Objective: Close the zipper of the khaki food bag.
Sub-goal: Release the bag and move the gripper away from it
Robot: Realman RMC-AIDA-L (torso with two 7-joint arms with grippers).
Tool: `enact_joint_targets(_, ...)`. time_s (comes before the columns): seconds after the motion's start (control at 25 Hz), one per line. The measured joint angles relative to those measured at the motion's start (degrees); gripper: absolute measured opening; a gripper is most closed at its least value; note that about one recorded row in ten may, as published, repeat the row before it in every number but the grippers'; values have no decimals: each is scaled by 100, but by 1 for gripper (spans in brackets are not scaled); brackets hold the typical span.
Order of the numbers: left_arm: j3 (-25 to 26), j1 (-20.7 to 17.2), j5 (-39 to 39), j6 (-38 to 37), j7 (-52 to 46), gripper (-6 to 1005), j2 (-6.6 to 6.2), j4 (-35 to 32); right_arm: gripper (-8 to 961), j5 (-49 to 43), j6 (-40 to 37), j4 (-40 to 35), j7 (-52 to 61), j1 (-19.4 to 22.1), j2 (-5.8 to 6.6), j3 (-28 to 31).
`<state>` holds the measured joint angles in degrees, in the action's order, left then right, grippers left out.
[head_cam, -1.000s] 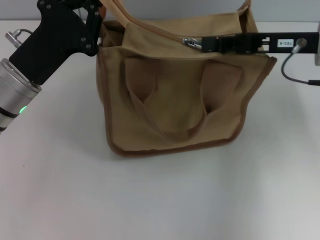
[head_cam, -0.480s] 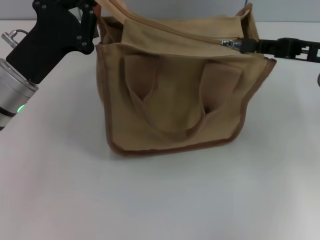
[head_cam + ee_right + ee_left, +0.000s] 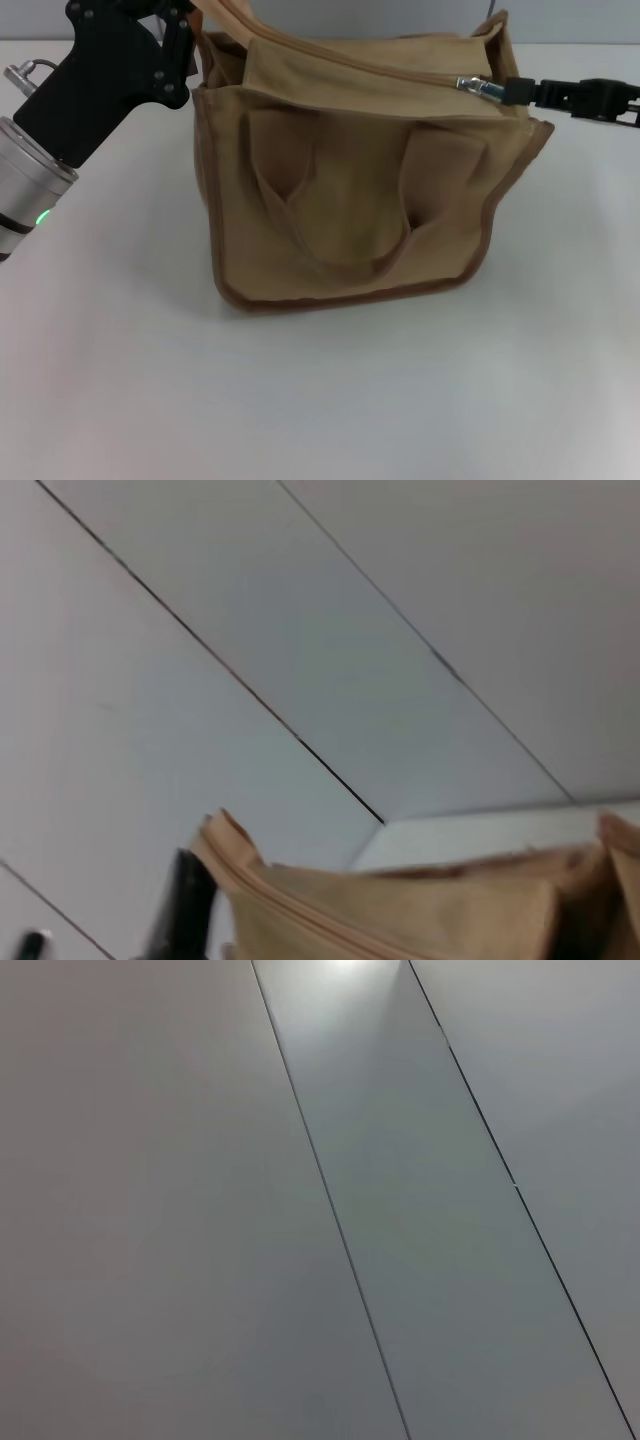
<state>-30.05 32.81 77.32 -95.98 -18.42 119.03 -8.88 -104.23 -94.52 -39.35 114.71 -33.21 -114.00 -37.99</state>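
matt canvas khaki food bag (image 3: 350, 190), shiny metal zipper (image 3: 478, 86)

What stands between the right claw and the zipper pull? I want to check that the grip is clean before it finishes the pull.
Nothing visible does. In the head view the right claw is shut on the zipper pull at the right end of the khaki food bag. The left claw grips the bag's left top corner.

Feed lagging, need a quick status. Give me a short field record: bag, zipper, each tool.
bag: khaki food bag upright on the white table, handles drooping on its front
zipper: slider near the bag's right end
right tool: right tool at the slider's pull tab, gripping it
left tool: left tool at the bag's top left corner; grip unclear
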Motion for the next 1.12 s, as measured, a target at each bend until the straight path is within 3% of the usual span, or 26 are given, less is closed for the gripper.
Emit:
enact_joint_targets(0.28, 0, -4, -3, 1, -19, 168, 7, 9, 74, 1033, -917, 507, -1745, 325, 3, 431)
enact_joint_targets(0.48, -1, -27, -27, 87, -34, 171, -1, 9, 153, 1036, -1657, 624, -3023, 681, 6, 320)
enact_joint_targets(0.56, 0, -44, -28, 166, -36, 172, -6, 9, 247, 493, -2044, 646, -3832, 837, -19, 183)
enact_joint_targets(0.88, -5, -164, -27, 205, -210, 176, -28, -40, 573, -879, -2114, 684, -5065, 941, -168, 144)
enact_joint_targets(1.12, -57, -341, 18, 193, -1352, 179, -54, -492, 780, -1238, -1727, 733, -5300, 886, -296, 136)
